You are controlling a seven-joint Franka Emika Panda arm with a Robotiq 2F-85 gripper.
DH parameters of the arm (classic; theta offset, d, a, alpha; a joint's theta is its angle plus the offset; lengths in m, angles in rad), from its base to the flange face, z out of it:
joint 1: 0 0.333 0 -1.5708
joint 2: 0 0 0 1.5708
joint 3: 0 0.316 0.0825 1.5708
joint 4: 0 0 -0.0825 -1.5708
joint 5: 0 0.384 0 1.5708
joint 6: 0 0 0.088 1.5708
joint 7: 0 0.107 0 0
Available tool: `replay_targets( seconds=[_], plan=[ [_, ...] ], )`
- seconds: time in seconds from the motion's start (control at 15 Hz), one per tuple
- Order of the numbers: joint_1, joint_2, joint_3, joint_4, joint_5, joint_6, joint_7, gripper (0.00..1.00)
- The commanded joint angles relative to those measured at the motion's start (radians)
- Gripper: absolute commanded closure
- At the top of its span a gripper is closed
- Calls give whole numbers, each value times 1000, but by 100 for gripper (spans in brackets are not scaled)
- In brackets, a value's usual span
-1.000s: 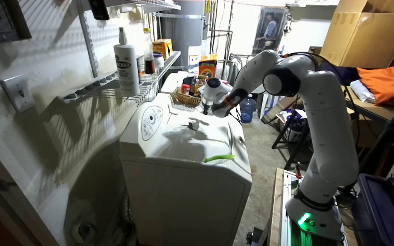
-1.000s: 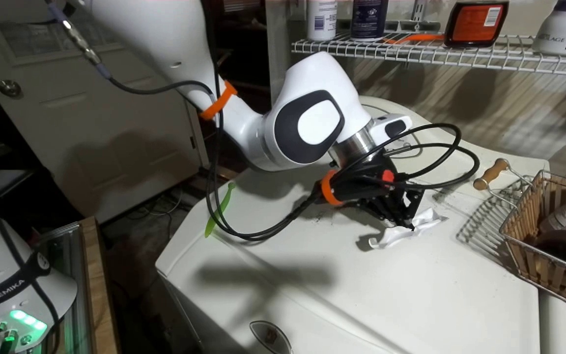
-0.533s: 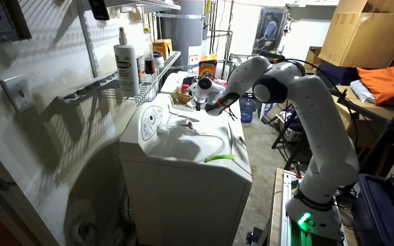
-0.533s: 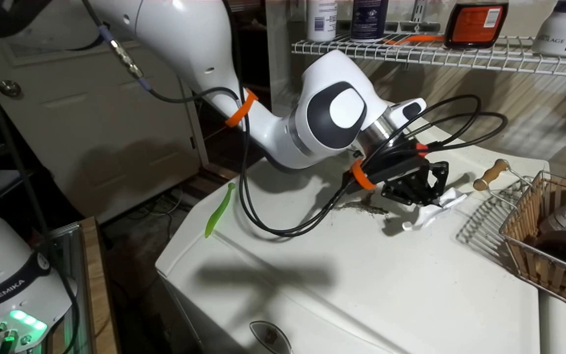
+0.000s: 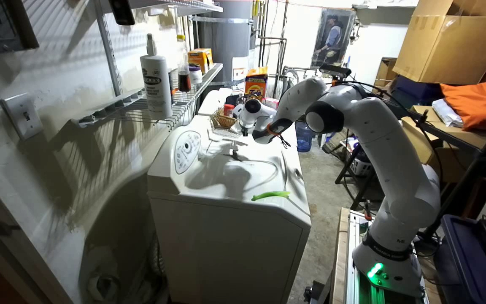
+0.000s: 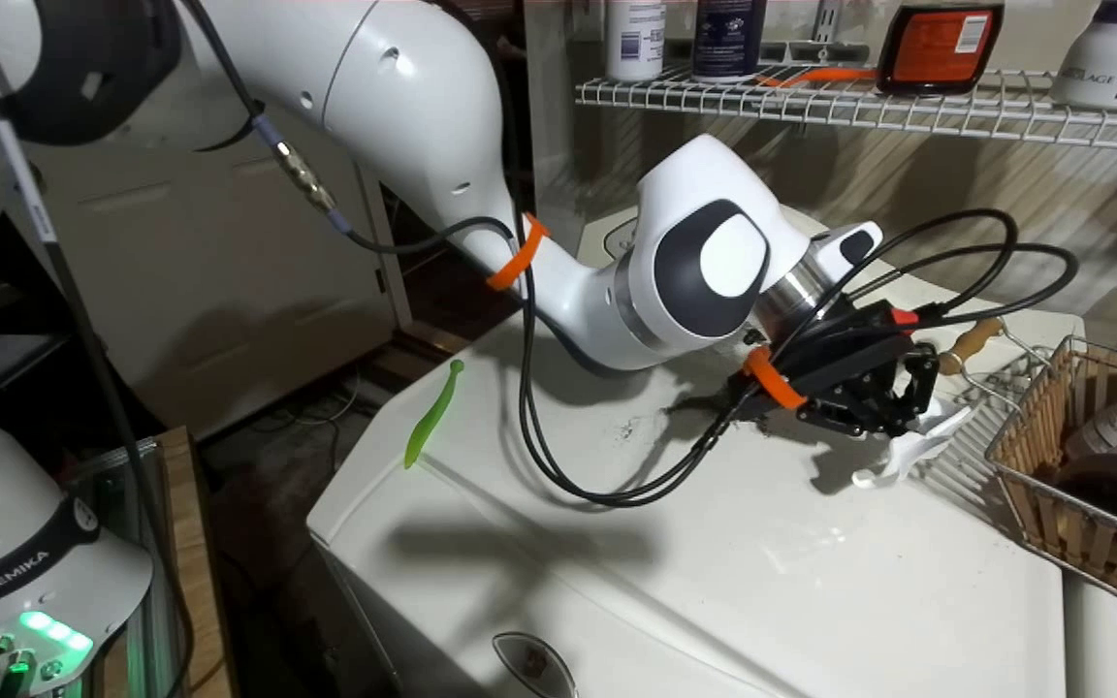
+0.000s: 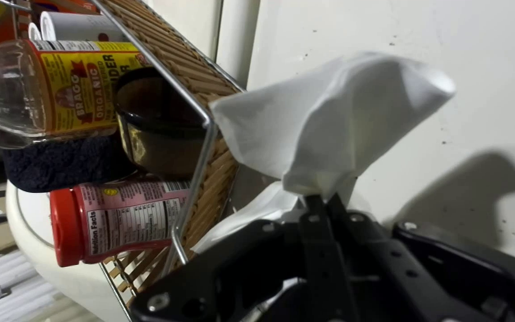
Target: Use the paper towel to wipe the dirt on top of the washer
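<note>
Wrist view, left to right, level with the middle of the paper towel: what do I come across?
Bragg bottle, dark container, basket, paper towel, then washer top at the far right.

Wht washer, grn strip & dirt atop

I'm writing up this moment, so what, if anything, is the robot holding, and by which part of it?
The paper towel: the jaws are shut on a bunched fold near its middle, with paper flaring out past their tips.
</note>
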Motion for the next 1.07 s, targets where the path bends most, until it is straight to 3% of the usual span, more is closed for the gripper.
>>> replay_targets(
  seconds=[0.0, 0.53, 1.0],
  plan=[
    [-64, 69, 33, 109, -18, 26, -65, 99],
    [-116, 172, 44, 238, -28, 82, -147, 99],
    [-45, 319, -126, 373, -45, 144, -73, 99]
  ],
)
